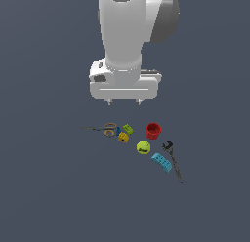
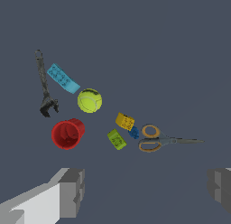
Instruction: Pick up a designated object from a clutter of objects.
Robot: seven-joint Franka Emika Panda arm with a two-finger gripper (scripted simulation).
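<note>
Gripper [image 1: 124, 103] is being held wide apart, well above everything; brick [image 1: 161, 162] is being flanked by ball [image 1: 142, 147] at 10 o'clock and wrench [image 1: 173, 160] just beside.

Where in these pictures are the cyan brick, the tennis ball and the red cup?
cyan brick [image 1: 161, 162]: exterior view, middle of its studded top.
tennis ball [image 1: 142, 147]: exterior view, centre of the ball.
red cup [image 2: 67, 133]: wrist view, inside its open mouth.

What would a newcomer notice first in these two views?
The white gripper hangs open high above a small arc of bright objects on the dark floor. The red cup and yellow-green tennis ball stand out most. The cyan brick lies at the arc's near end, beside the dark wrench.
</note>
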